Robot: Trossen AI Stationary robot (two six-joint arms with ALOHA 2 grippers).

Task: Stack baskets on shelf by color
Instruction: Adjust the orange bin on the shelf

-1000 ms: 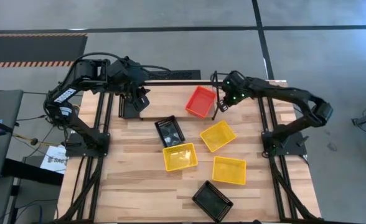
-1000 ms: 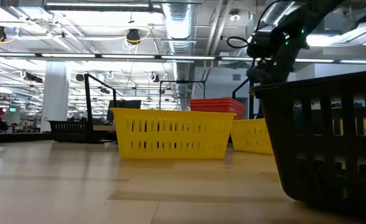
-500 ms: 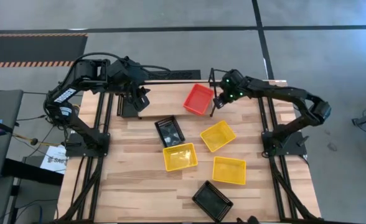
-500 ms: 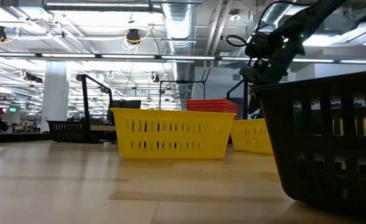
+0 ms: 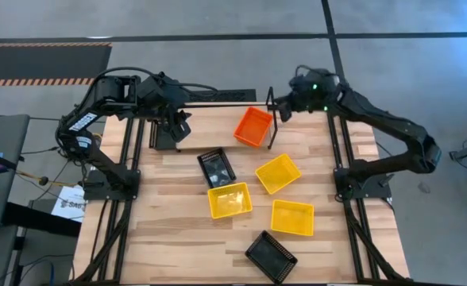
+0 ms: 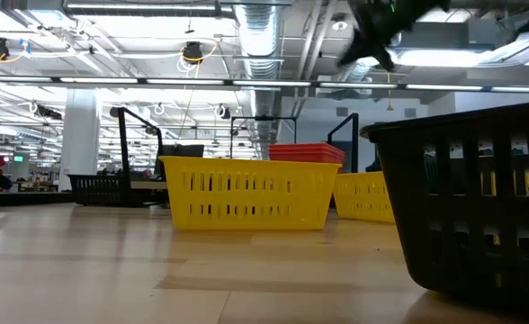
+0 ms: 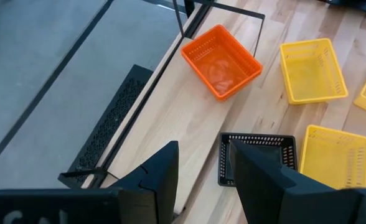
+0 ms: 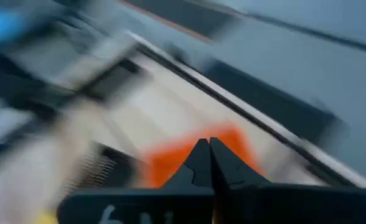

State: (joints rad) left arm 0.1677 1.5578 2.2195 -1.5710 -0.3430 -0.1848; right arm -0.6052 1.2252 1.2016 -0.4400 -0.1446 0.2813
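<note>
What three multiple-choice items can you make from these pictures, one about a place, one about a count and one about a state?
1. Where does the red-orange basket lie?
A. Inside a black basket
B. Beside the upright wire loop
C. Upside down on a yellow basket

2. How many yellow baskets does the high view show?
A. One
B. Five
C. Three

3. How do the fingers of the right gripper stand?
A. Shut, holding nothing
B. Wide apart
C. Shut on a yellow basket

Answers: 1 B, the loop stands right at its side; 2 C, three lie apart on the wood; 3 A, the right wrist view shows the fingers meeting with nothing between.
</note>
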